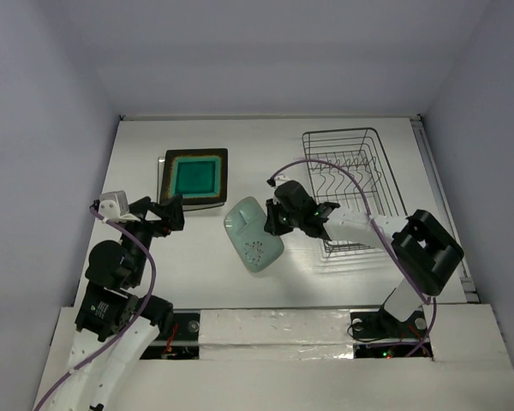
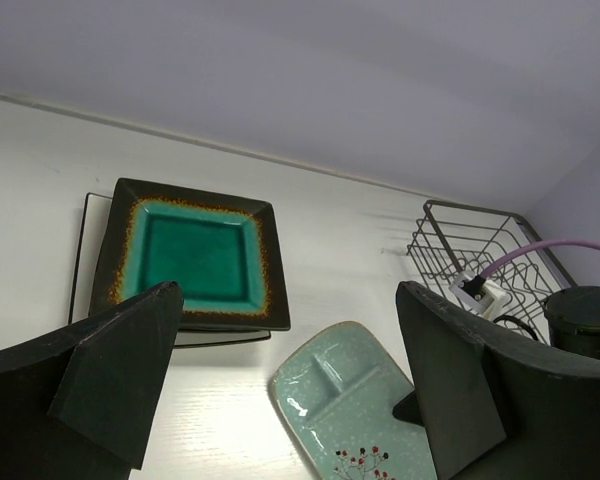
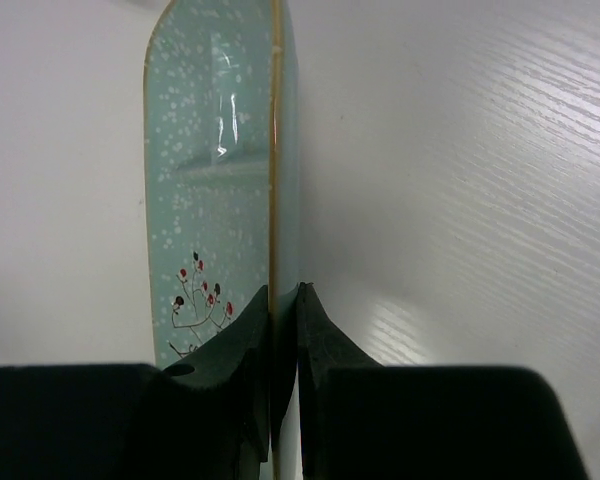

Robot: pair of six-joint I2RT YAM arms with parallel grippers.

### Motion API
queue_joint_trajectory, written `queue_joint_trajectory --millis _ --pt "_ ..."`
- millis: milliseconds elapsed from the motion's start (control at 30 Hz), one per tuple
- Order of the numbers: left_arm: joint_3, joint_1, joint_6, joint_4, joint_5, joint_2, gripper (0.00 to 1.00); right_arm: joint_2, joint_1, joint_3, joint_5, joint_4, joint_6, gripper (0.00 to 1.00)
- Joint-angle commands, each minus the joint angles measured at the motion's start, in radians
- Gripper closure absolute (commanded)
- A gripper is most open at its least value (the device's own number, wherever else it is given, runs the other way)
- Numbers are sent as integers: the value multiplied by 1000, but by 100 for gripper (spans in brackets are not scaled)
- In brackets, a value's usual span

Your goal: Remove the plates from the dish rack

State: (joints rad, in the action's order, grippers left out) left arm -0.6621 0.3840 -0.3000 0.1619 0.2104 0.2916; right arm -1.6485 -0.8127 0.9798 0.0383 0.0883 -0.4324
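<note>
Centrally, the right gripper (image 1: 274,221) is clamped on the right-hand rim of the mint plate (image 1: 253,235). The plate is clear of the rack (image 1: 338,131), between it and the teal plate (image 1: 195,175), with its long axis running near-to-far at a slight slant; whether it rests on the table (image 1: 197,278) cannot be told. By judgement, the teal plate lies left of and a little beyond the held one, and the left gripper (image 1: 176,214), spread wide and empty, is nearer it

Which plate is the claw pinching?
The pale green oval plate with little compartments: the right claw is shut on its rim. The teal square plate lies flat with no claw gripping it.
</note>
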Motion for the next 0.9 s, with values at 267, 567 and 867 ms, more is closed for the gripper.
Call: queue_joint_trajectory --millis 267,567,867 --pt "9 -7 -2 -44 -3 20 8 -8 -13 -35 -121 -93 -42 32" --pt "6 -7 -8 -42 -3 14 6 90 -57 22 -185 -3 -12 19" --pt "2 -7 -8 -39 -3 14 4 623 -75 -19 -517 10 12 100"
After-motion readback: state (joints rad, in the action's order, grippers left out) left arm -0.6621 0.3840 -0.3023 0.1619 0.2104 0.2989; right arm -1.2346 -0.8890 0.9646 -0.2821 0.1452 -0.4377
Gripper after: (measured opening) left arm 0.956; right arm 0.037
